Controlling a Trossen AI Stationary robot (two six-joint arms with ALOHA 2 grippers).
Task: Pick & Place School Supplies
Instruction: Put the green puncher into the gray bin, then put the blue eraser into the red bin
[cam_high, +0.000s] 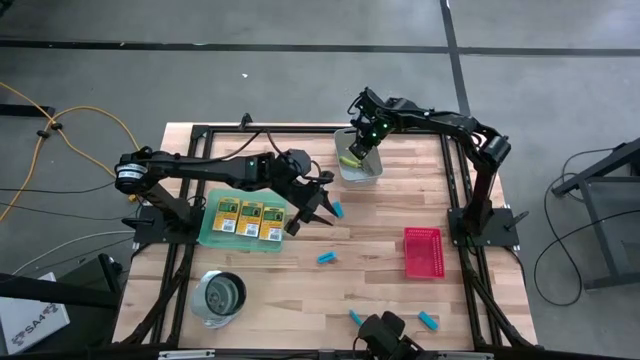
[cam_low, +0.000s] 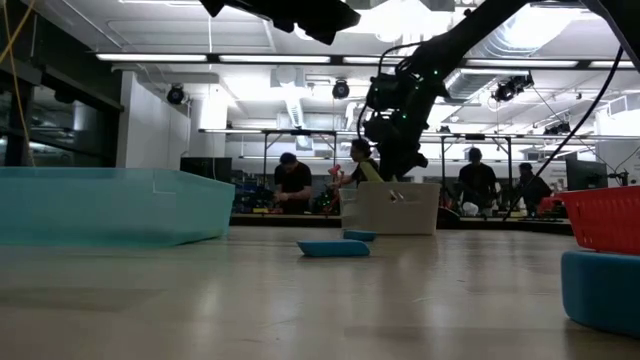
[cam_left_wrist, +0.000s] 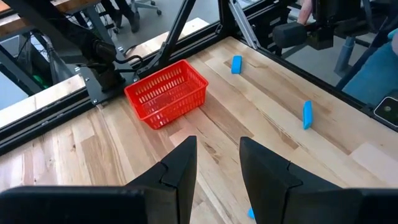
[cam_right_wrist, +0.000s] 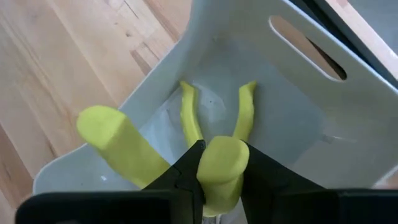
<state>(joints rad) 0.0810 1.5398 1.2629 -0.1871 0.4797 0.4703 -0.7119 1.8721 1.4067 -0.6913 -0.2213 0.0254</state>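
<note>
Left gripper (cam_high: 310, 215) hovers with jaws spread beside the green tray (cam_high: 205, 232) holding three crayon boxes (cam_high: 249, 217); right gripper (cam_right_wrist: 219, 180), jaws pinching a yellow-handled tool (cam_right_wrist: 219, 171), hangs over the grey bin (cam_high: 345, 172) far on the table (cam_high: 380, 250). Releasing off-centre could drop it onto the rim

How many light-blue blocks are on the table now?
4: one beside the left pincer, one mid-table, one at the near edge, one near edge, below the red tray. None seems hidden.
</note>
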